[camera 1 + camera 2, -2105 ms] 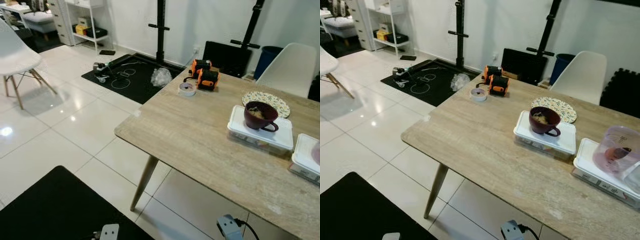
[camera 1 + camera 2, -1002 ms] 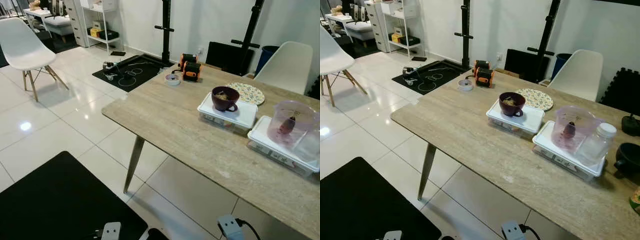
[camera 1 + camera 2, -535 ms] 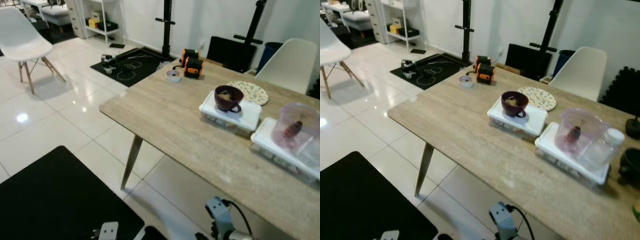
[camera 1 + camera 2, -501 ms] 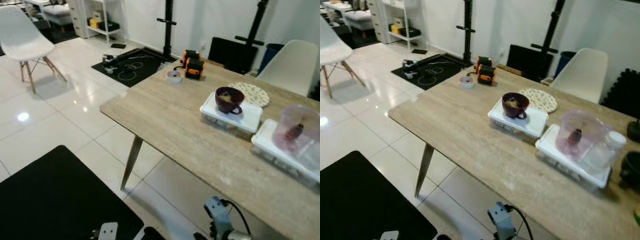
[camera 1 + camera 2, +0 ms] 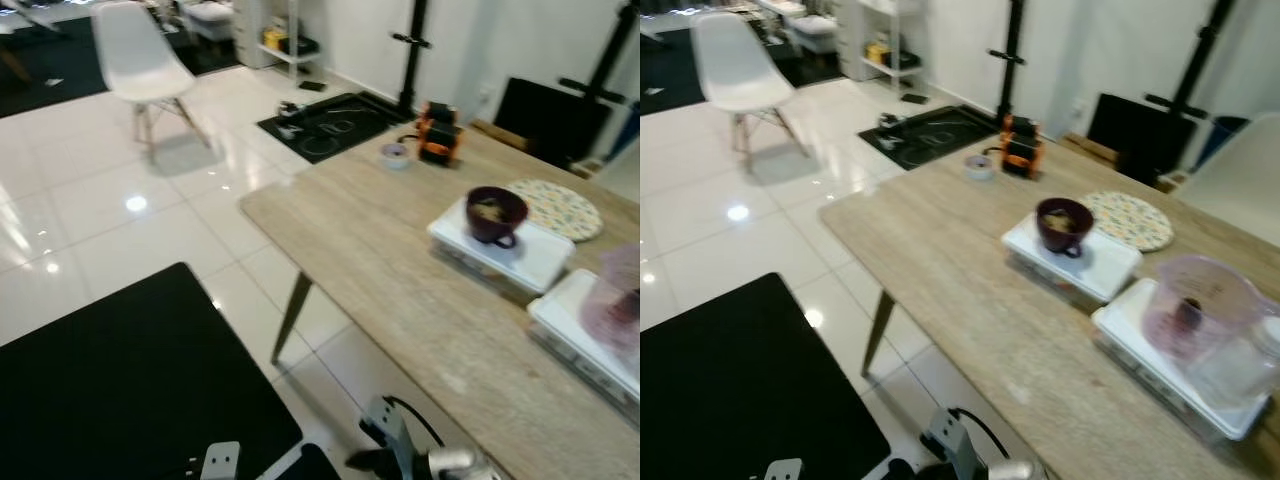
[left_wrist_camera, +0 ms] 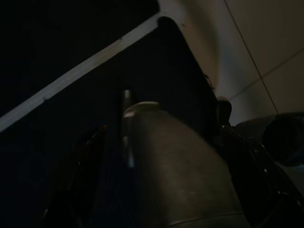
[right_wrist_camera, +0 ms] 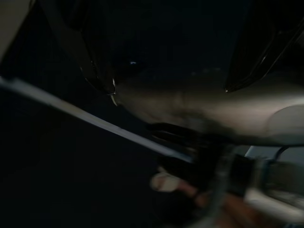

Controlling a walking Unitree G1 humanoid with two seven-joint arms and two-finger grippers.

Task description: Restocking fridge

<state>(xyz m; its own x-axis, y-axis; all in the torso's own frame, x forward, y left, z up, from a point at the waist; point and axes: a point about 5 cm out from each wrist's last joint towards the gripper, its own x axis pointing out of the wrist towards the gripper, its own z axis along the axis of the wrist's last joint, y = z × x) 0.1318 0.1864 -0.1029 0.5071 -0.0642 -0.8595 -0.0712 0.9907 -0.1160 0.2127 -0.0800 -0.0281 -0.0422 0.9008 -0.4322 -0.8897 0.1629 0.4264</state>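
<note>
Swung leftward since half a second ago, the head views now take in more glossy white floor tile, with the pale wood-grain worktop (image 5: 400, 250) carrying a dark maroon cup (image 5: 1064, 224) on a flat white lidded box (image 5: 1072, 258) and a translucent pink jug (image 5: 1196, 305) on another. Both wrist views are dark, showing rounded grey casing between black fingers; whether the left gripper or right gripper is clenched or released, I cannot tell.
</note>
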